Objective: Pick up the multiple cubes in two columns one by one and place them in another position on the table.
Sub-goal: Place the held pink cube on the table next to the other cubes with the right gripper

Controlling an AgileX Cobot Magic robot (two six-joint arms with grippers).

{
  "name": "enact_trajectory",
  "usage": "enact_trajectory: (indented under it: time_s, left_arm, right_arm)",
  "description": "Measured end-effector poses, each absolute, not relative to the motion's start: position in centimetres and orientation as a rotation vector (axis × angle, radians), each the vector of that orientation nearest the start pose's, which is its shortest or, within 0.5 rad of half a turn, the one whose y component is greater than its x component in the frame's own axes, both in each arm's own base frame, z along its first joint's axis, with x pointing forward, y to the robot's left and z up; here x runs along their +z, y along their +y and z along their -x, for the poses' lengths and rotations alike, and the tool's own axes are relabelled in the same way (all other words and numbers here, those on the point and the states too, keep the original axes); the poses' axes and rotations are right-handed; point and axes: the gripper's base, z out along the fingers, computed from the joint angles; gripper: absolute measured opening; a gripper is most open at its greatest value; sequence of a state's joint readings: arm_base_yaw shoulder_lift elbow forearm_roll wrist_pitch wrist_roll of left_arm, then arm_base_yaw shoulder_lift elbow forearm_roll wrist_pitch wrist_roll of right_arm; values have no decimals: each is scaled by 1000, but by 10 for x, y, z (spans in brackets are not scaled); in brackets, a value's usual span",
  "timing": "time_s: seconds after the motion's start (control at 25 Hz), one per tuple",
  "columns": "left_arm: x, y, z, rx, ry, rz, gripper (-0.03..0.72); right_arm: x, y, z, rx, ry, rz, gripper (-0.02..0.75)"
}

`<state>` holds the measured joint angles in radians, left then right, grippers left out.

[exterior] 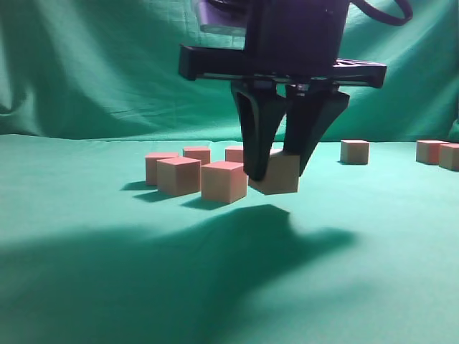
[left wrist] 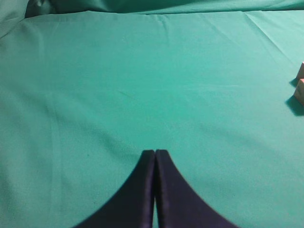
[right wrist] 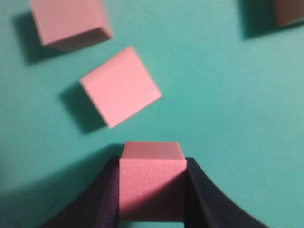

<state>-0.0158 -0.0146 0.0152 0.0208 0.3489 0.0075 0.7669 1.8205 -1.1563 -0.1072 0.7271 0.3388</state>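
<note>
right gripper pinching one cube between its two dark fingers, lifted just clear of the table with a shadow underneath. same thing from the right wrist view: held cube wedged snug between both pads, pink top face up.

left of it in the exterior view, a little cluster of cubes sitting on the green cloth: nearest one just beside the gripper, another next to that, then three more behind. looks like two rough rows but kinda messy. off to the right, well apart from the cluster, a lone cube and two more near the frame edge.

right wrist view also catches two loose cubes ahead of the held one, turned at an angle and further up, plus a bit of another in the top corner.

left gripper pressed together, tips touching, holding nothing, hanging over bare cloth. two cube edges peeking in at the far right.

wrinkled green backdrop hanging behind everything.
</note>
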Motion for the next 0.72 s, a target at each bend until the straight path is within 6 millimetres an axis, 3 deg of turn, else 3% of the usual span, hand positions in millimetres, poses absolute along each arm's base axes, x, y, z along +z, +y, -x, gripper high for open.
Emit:
enact_trajectory:
  time_s: [0.72]
  left_arm:
    - [177,0,-53,14,1833,-34,0]
  right_arm:
    - [169,241,-262,68,2815,651,259]
